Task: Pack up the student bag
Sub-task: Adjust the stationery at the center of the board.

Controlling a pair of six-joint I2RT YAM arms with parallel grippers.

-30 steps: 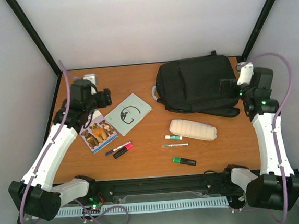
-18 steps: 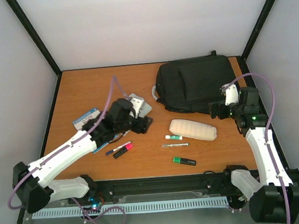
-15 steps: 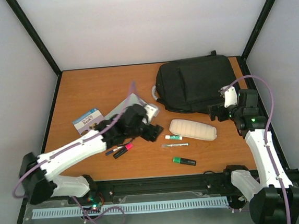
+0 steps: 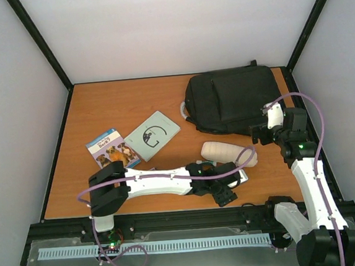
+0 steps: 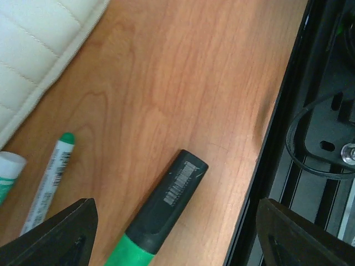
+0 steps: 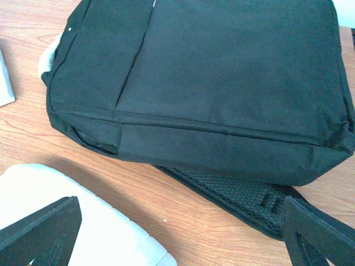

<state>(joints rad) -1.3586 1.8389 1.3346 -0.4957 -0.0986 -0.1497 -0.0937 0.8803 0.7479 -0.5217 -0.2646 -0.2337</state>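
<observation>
We are fetching the highlighter (image 5: pixel 166 194), lying on the desk (image 5: pixel 183 83) between our spread left fingers (image 5: pixel 55 235); next we lower and pinch. Our right fingers (image 6: pixel 39 233), also spread, hover with the bag (image 6: pixel 211 72) just beyond them.

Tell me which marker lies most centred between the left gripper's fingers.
The black-bodied green highlighter, near the left gripper's centre; the thin white pen sits off to one side.

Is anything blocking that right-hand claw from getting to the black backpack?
Nothing visible does. The right gripper, its fingers open, faces the student bag with only bare table between them. The cream pouch lies off to one side.
</observation>
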